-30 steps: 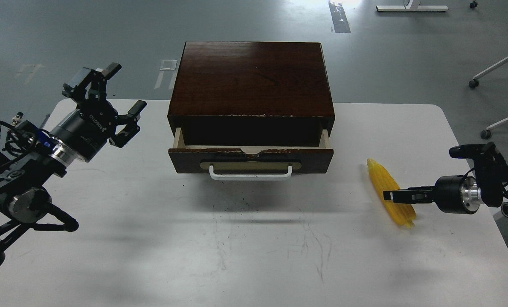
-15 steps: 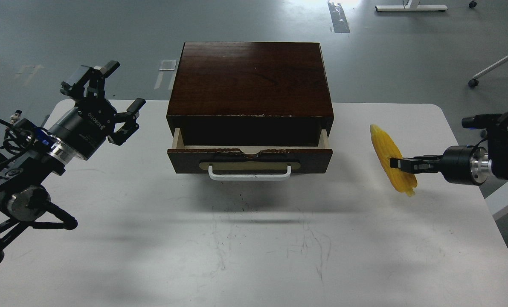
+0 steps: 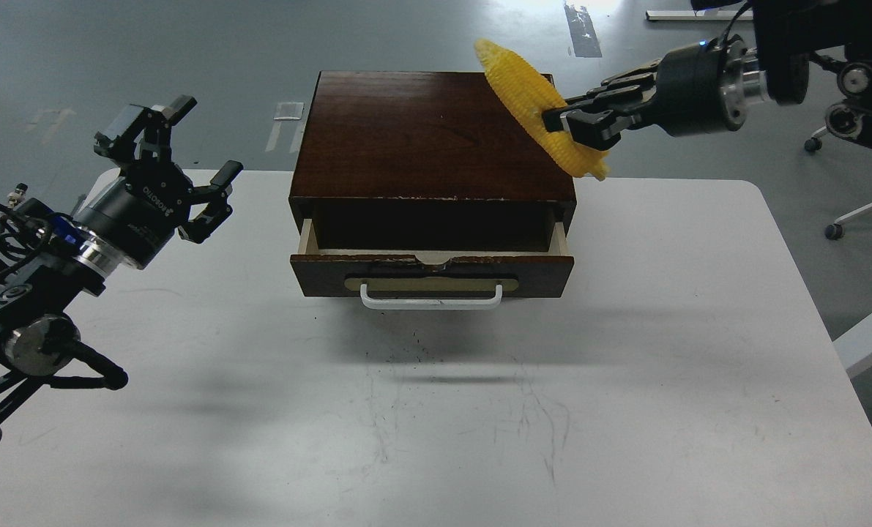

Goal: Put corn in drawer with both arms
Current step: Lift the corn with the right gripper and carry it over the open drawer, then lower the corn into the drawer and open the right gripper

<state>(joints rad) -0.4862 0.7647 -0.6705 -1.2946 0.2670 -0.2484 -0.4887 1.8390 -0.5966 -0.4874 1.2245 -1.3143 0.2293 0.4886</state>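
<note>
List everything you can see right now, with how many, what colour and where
corn: one, bright yellow, held in the air over the box's right rear corner
box: one, dark brown wood, rear middle of the table
drawer: one, dark brown front, white handle, pulled partly open toward the camera
table: one, white, scuffed, fills the foreground
chair bases: white, on the grey floor, far right
left gripper: one, black, fingers spread, empty, left of the box
right gripper: one, black, fingers shut on the corn, upper right

Right gripper (image 3: 564,124) raised, fingers clamped; left gripper (image 3: 176,165) spread wide, idle
</note>
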